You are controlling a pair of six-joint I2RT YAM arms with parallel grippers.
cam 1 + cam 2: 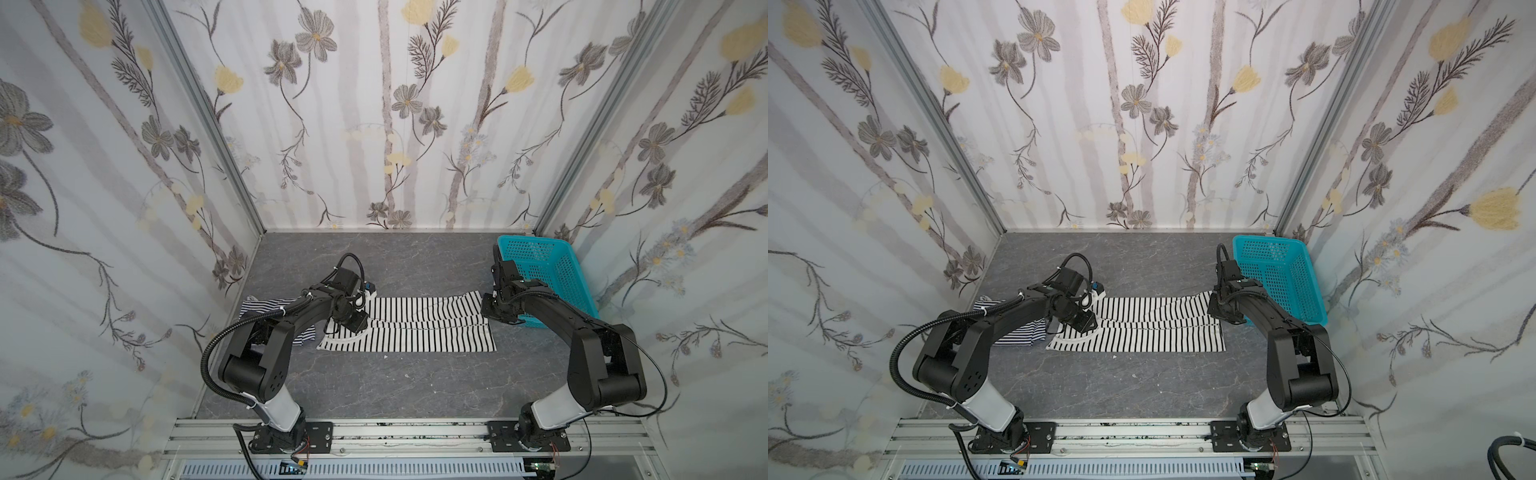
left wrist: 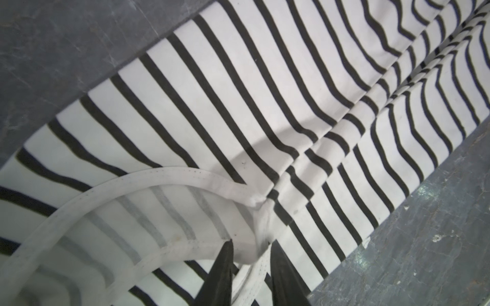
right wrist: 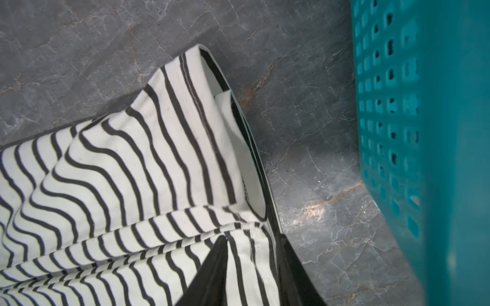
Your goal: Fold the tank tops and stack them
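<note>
Two sleeveless tops lie on the grey marbled table (image 1: 415, 395). In both top views the left arm covers most of the finely navy-and-white striped cloth top (image 1: 257, 306). Only its edges show, so its fold state cannot be determined. The white cloth top with wide-spaced black stripes (image 1: 415, 332) lies flat at the table centre as a long band, doubled along a lengthwise crease.

The wrist housings mask the fingertips of both tools in both top views. In the left wrist view the left tool (image 2: 251, 242) stands narrowly parted at the neckline end, with the white trim lying in the gap. In the right wrist view the right tool (image 3: 253, 237) stands narrowly parted at the opposite end, with striped cloth between its fingers. Whether either tool presses the cloth cannot be determined.

The turquoise perforated plastic basket (image 3: 397, 106), cut off by the frame edge, stands just beside that end. The right arm overlaps it in both top views.
</note>
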